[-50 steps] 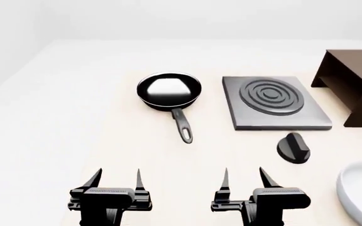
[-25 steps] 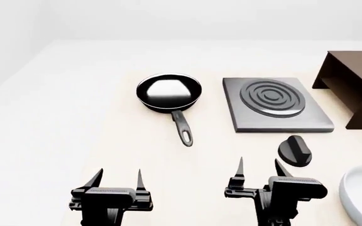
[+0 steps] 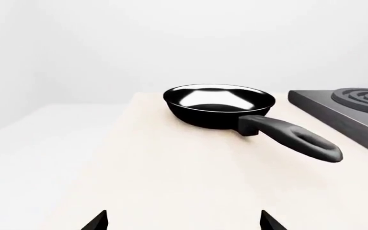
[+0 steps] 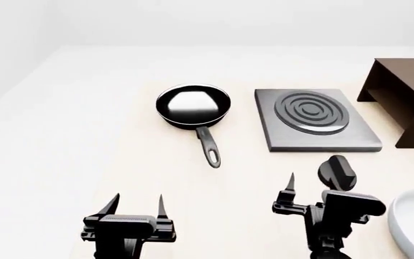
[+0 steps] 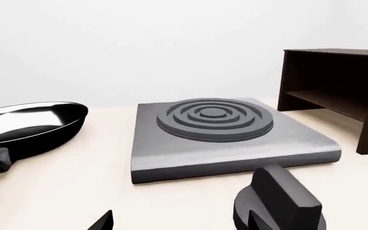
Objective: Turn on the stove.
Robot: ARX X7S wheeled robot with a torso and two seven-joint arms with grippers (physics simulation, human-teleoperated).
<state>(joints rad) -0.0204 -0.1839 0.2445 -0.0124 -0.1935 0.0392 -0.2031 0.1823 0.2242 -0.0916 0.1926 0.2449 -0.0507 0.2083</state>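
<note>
The stove (image 4: pixel 315 120) sits past its little black knob (image 4: pixel 336 172), and the knob is right in front of my right claw (image 4: pixel 309 190). My right claw is open and holds nothing. If I come in crooked, I could bump the knob's lever instead of grabbing it.

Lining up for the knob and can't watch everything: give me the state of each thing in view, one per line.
Knob: upright on the table, not gripped.
Burner plate: flat, bare, nothing on it.
Pan: upright, empty, handle toward the robot.
Wooden box: open-sided, nothing visible inside.
White dish: at the edge, mostly out of view.
Right gripper: open, just short of the knob.
Left gripper: open, empty.
</note>
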